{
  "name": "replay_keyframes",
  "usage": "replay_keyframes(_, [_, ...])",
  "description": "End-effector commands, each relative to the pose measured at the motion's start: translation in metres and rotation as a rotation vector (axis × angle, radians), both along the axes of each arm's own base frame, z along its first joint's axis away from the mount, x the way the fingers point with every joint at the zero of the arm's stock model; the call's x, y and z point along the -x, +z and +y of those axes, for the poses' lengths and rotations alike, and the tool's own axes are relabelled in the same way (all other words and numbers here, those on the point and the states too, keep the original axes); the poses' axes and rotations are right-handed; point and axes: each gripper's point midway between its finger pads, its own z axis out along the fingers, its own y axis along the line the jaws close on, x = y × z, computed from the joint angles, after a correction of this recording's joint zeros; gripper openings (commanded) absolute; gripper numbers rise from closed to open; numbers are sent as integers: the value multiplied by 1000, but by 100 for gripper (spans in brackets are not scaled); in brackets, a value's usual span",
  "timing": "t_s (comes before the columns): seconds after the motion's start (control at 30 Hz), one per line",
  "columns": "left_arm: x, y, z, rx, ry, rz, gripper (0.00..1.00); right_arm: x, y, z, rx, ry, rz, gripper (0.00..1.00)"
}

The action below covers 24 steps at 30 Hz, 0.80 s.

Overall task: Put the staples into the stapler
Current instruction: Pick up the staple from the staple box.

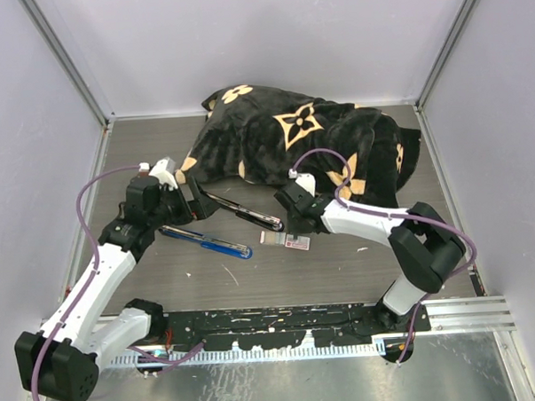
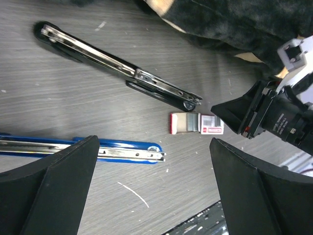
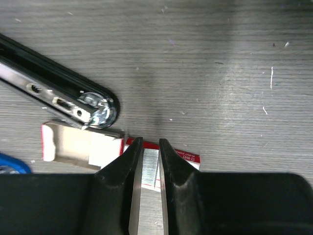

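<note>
The staples (image 3: 150,164) show as a silvery strip lying on their small white box with a red label (image 3: 185,157). My right gripper (image 3: 149,142) reaches down onto the box and its two fingers press the strip from both sides. The box (image 1: 287,240) rests on the table to the right of the two staplers' tips. A black stapler (image 1: 243,214) lies swung open, with its metal rail showing (image 2: 117,66). A blue stapler (image 1: 207,241) lies open as well (image 2: 83,149). My left gripper (image 2: 154,171) hovers wide open above the table near the blue stapler, holding nothing.
A black blanket with tan flower patterns (image 1: 309,141) is heaped at the back of the table. The box's empty white sleeve (image 3: 78,144) lies beside the black stapler's tip (image 3: 100,110). Grey walls (image 1: 34,131) enclose the table. A black mounting rail (image 1: 273,329) runs along the near edge.
</note>
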Motion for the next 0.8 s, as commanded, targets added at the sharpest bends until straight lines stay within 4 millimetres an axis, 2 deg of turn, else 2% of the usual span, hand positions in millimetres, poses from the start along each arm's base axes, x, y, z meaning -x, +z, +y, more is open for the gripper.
replay_keyframes(0.0, [0,17,-32,118,-69,-61,99,-23,60,25,-177,-29,-164,18])
replay_keyframes(0.23, [22,29,-82,364,-159,-74,99,-29,127,56,-479,10,-285,18])
replay_keyframes(0.37, [38,51,-97,450,-218,-106,98,-26,172,78,-686,59,-343,15])
replay_keyframes(0.47, [47,72,-99,515,-244,-141,98,-22,200,92,-813,105,-376,15])
replay_keyframes(0.5, [51,86,-99,559,-253,-171,98,-17,226,101,-931,143,-408,15])
replay_keyframes(0.6, [55,96,-100,590,-272,-183,98,-10,246,107,-1029,182,-431,15])
replay_keyframes(0.77, [60,104,-109,650,-324,-169,98,-1,267,110,-1130,222,-454,16])
